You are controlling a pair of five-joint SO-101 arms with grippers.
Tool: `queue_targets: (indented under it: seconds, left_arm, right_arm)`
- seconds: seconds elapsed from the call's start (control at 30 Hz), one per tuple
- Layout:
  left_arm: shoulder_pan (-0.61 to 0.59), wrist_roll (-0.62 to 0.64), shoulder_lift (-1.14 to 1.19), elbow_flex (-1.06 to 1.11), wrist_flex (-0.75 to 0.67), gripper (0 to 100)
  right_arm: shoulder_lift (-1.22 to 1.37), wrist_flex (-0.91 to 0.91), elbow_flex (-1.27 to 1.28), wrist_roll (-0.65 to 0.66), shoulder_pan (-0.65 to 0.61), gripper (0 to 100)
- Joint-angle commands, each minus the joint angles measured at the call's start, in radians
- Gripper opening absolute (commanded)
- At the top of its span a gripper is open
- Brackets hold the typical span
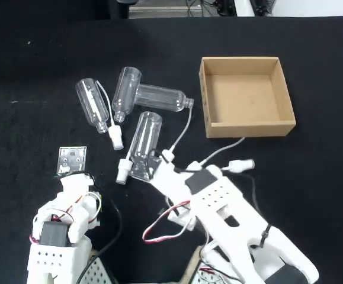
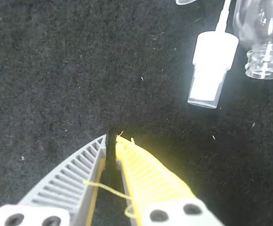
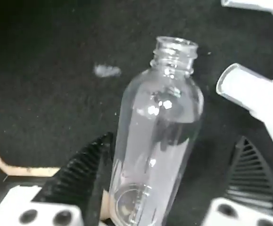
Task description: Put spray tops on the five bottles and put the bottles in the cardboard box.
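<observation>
Several clear bottles lie uncapped left of the cardboard box [image 1: 281, 97]. My right gripper [image 1: 149, 167] [image 3: 174, 141] is open around the base end of the nearest bottle [image 1: 145, 137] [image 3: 157, 127], whose open neck points away from it. One finger [image 3: 86, 174] is against the bottle; the other stands apart. A white spray top [image 3: 249, 92] lies beside that bottle. My left gripper [image 1: 73, 168] [image 2: 111, 141] is shut and empty over bare cloth, short of a spray top [image 1: 116, 138] [image 2: 212, 70] and a bottle neck [image 2: 264, 66].
More spray tops with thin tubes lie loose on the black cloth: one [image 1: 122, 171] by the held-round bottle, one [image 1: 241, 165] in front of the box. The box is empty. The other bottles [image 1: 93, 103] [image 1: 125, 92] [image 1: 162, 97] cluster at the back left.
</observation>
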Motion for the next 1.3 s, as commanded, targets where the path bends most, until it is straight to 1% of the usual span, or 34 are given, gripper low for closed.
queue_targets:
  seconds: [0.0, 0.1, 0.27, 0.33, 0.4, 0.43, 0.53, 0.57, 0.6, 0.67, 0.8, 0.9, 0.97, 1.07, 1.17, 1.2, 1.27]
  left_arm:
    - [-0.012, 0.009, -0.005, 0.022, 0.005, 3]
    - [-0.012, 0.009, -0.005, 0.022, 0.005, 3]
    - [-0.012, 0.009, -0.005, 0.022, 0.005, 3]
    - [-0.012, 0.009, -0.005, 0.022, 0.005, 3]
    - [-0.012, 0.009, -0.005, 0.022, 0.005, 3]
    - [-0.012, 0.009, -0.005, 0.022, 0.005, 3]
    - [-0.012, 0.009, -0.005, 0.022, 0.005, 3]
    - [-0.012, 0.009, -0.005, 0.022, 0.005, 3]
    - [-0.012, 0.009, -0.005, 0.022, 0.005, 3]
    - [-0.008, 0.009, -0.005, 0.022, 0.005, 3]
    - [-0.005, 0.009, -0.005, 0.022, 0.005, 3]
    - [-0.004, 0.014, -0.005, 0.022, 0.005, 3]
    - [-0.005, 0.012, -0.005, 0.022, 0.005, 3]
    - [-0.004, 0.009, -0.005, 0.022, 0.005, 3]
    - [-0.019, 0.006, -0.006, -0.004, -0.014, 3]
    - [-0.041, 0.006, -0.008, -0.038, -0.037, 3]
    - [-0.127, 0.005, -0.015, -0.105, -0.081, 3]
  right_arm:
    - [-0.036, -0.032, 0.005, -0.003, 0.003, 34.3]
    - [-0.036, -0.077, 0.018, -0.011, -0.003, 34.3]
    - [-0.036, -0.235, 0.137, -0.011, 0.002, 34.2]
    - [-0.036, -0.279, 0.174, -0.011, 0.002, 31.5]
    - [-0.038, -0.301, 0.18, -0.012, 0.003, 26.3]
    - [-0.042, -0.308, 0.18, -0.023, 0.003, 21.7]
    - [-0.044, -0.322, 0.142, -0.104, 0.005, 2.0]
    - [-0.044, -0.302, 0.114, -0.118, 0.015, 0.8]
    - [-0.044, -0.261, 0.082, -0.121, 0.037, 3.7]
    - [-0.044, -0.17, -0.019, -0.112, 0.084, 1.1]
    - [-0.044, 0.064, -0.259, -0.055, 0.206, 1.0]
    - [-0.044, 0.235, -0.438, -0.055, 0.273, 1.0]
    - [-0.045, 0.313, -0.544, -0.058, 0.311, 1.0]
    - [-0.067, 0.364, -0.665, -0.06, 0.376, 1.0]
    - [-0.133, 0.367, -0.723, -0.06, 0.44, 1.0]
    - [-0.156, 0.362, -0.725, -0.06, 0.453, 1.1]
    - [-0.191, 0.353, -0.72, -0.066, 0.456, 1.1]
